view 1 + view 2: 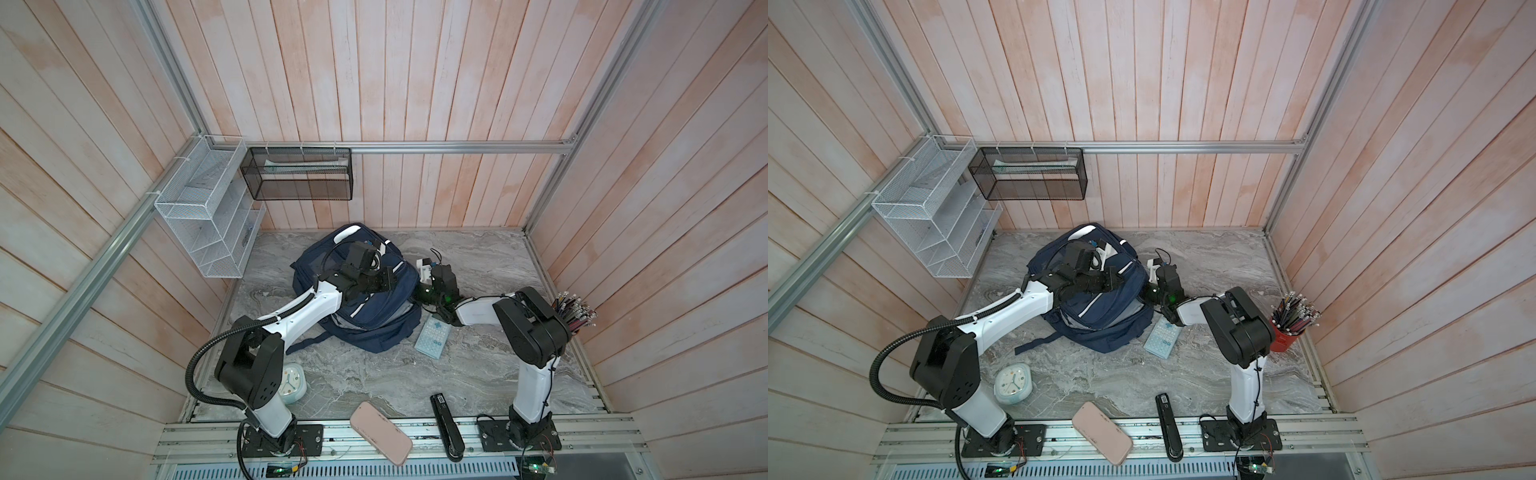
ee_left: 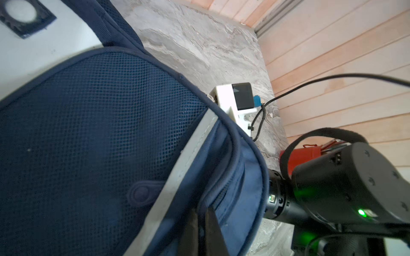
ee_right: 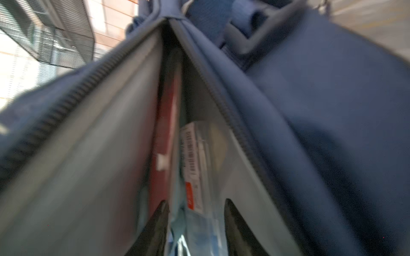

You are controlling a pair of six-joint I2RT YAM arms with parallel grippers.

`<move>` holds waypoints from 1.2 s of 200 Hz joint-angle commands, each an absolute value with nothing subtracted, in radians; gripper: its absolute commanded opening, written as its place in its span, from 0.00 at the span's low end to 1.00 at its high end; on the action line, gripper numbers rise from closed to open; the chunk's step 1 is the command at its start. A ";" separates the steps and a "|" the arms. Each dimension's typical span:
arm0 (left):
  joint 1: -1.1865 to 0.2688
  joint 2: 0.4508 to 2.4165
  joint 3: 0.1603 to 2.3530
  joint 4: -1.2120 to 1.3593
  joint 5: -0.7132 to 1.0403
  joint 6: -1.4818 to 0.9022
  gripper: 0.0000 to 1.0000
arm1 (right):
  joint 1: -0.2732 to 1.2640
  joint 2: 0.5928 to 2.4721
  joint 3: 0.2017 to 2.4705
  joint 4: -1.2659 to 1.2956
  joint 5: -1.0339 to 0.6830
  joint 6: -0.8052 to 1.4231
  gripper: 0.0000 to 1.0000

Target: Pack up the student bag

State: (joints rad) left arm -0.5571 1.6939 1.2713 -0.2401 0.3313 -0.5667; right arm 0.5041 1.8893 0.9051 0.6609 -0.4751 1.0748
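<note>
Soft even light; right wrist view motion-blurred.

One each: student bag [image 1: 390,332], calculator [image 1: 433,338], clock [image 1: 1013,383], stapler [image 1: 445,424], pink case [image 1: 380,432], pencil cup [image 1: 1283,336]

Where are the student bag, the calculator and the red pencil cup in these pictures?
student bag [image 1: 376,337]: in a top view, on its navy lower edge.
calculator [image 1: 433,337]: in a top view, middle of its keypad.
red pencil cup [image 1: 1285,338]: in a top view, on its red side wall.

Open marble tabletop [image 1: 374,374] between student bag [image 1: 374,336] and front-edge clock [image 1: 293,382], pink case [image 1: 380,432], stapler [image 1: 444,424]; calculator [image 1: 433,338] just beside the bag
</note>
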 commanded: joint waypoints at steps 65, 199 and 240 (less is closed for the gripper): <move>-0.521 1.796 1.285 -0.183 0.287 -0.621 0.00 | 0.378 1.460 0.868 0.028 -0.361 0.614 0.39; -0.328 1.183 0.931 -0.258 0.104 -0.715 1.00 | 0.738 1.589 0.779 0.238 -0.197 0.699 0.58; -0.166 1.034 0.568 0.088 0.253 -0.934 0.87 | 0.544 1.689 0.869 0.226 -0.250 0.604 0.55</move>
State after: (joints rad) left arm -0.2100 1.0489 0.7151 -0.1234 0.1783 -0.7822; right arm 0.6468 1.6302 0.7910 0.2382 -0.2729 0.6914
